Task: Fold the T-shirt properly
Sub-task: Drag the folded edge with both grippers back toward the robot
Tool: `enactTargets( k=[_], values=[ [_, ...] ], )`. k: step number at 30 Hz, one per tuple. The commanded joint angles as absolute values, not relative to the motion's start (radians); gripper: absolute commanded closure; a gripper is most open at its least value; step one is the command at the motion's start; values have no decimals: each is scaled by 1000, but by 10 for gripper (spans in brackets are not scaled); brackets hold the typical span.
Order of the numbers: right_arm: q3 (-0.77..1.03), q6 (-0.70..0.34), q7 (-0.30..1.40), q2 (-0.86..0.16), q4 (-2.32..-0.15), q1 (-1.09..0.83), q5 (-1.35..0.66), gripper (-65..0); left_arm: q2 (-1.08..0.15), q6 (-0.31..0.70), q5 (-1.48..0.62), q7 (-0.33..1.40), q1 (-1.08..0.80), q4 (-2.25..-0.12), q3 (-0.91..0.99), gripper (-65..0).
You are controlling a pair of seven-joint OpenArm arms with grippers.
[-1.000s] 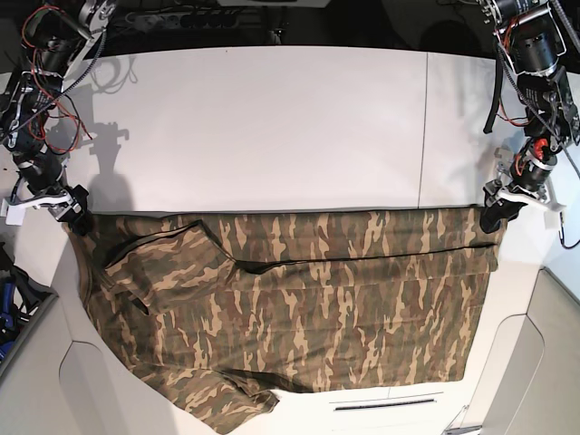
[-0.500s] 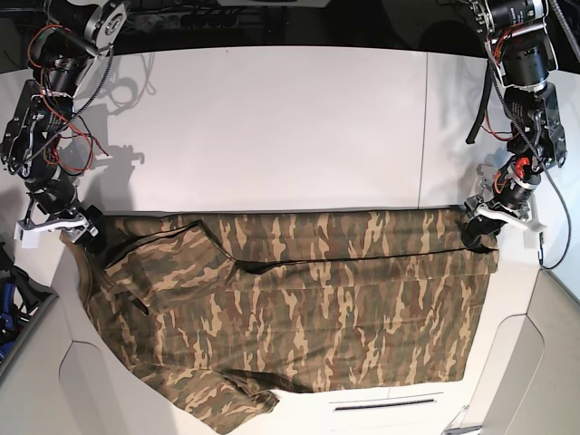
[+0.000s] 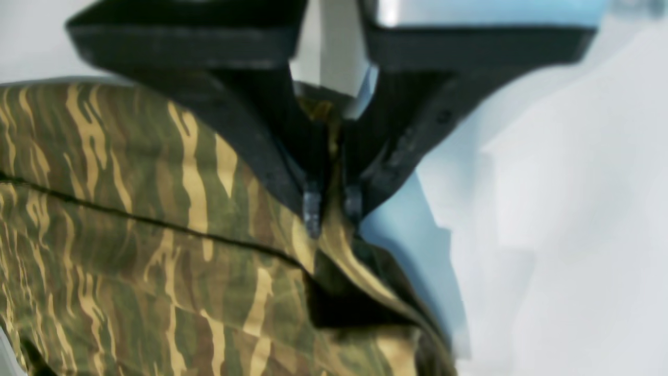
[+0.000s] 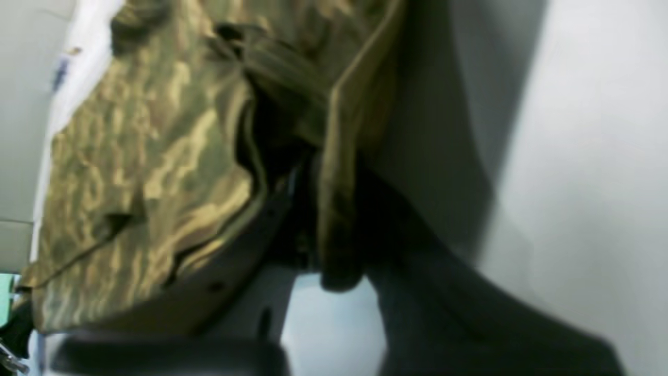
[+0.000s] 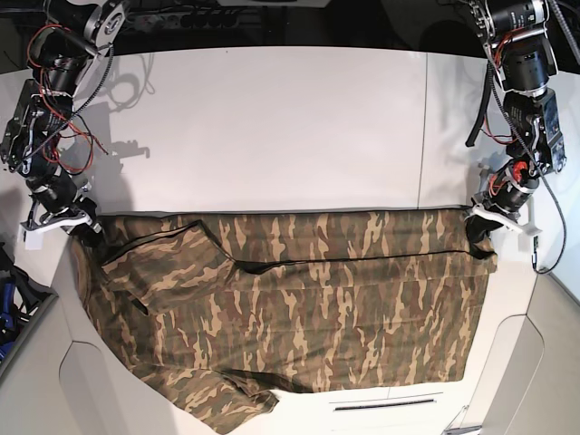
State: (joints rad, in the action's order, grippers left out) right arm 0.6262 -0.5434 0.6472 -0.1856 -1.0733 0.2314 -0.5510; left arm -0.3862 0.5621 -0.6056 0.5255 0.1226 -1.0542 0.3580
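Both tools are down at the far edge of the T-shirt (image 5: 290, 308), which lies spread across the near half of the white desk (image 5: 272, 127), its long axis running side to side between the two arms. On the base view's right, the left tool (image 5: 478, 228) is clenched on the shirt's far corner; the wrist view shows its dark fingers (image 3: 313, 203) pinching a ridge of camouflage cloth. On the opposite side, the right tool (image 5: 88, 232) is pinched on the other far corner, with a fold of fabric caught between the jaws in its blurry wrist view. So each arm owns its nearest corner, and the whole body of the shirt stretches toward the near edge of the desk, away from both tools. Likely call: pull together and drag the shirt by that far edge away from the desk's near edge.
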Motion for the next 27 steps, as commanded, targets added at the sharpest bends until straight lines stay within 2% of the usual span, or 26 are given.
enactTargets(
  k=[1, 7, 12, 18, 27],
  values=[
    [626, -563, 636, -202, -1087, 255, -582, 0, -411, 581, -602, 531, 139, -1066, 360, 0],
    [627, -565, 735, -205, -1129, 253, -585, 0, -455, 581, -603, 566, 138, -1105, 360, 0],
    [627, -565, 812, -205, -1216, 232, -638, 0, -488, 639, -632, 634, 132, -1185, 360, 0],
    [627, -565, 850, -205, -1337, 170, -671, 0, -496, 644, -675, 721, 126, -1271, 360, 0],
    [629, -565, 874, -215, -1452, 34, -701, 0, -499, 644, -686, 739, 34, -1340, 369, 0]
  ],
)
